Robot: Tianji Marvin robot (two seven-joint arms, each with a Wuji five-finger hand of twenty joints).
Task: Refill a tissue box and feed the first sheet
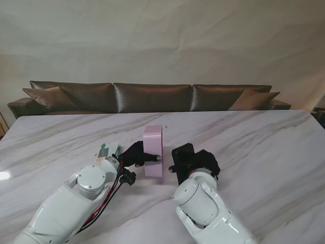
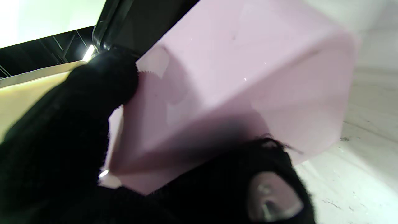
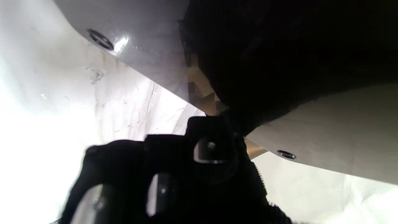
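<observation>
Marble-patterned white counter (image 1: 264, 152) fills the stand's view, with a long brown leather sofa (image 1: 152, 96) against a pale wall behind it.

Near the middle, the left robot hand (image 1: 136, 155), black-gloved, presses against the left face of a pink tissue box (image 1: 153, 150) that it holds up above the counter. One fingertip reaches across the side of the box that faces me. In the left wrist view the pink tissue box (image 2: 236, 81) fills most of the frame, with a black thumb (image 2: 102, 81) laid on one face and another finger (image 2: 267, 193) curled against the edge, so this robot hand (image 2: 130, 174) is gripping the box.

The right robot hand (image 1: 190, 160), also in black, sits just to the right of the box, apart from it by a narrow gap in the stand's view. Its fingers look curled inward. The right wrist view shows dark, bent fingers (image 3: 214, 155) of that robot hand (image 3: 174, 174) close to a pale grey panel with screw heads (image 3: 149, 43); whether they hold anything I cannot tell.

Just to the left of the left wrist lies a small green and white packet (image 1: 108, 150), flat on the counter, partly hidden by the arm. What it contains cannot be read.
</observation>
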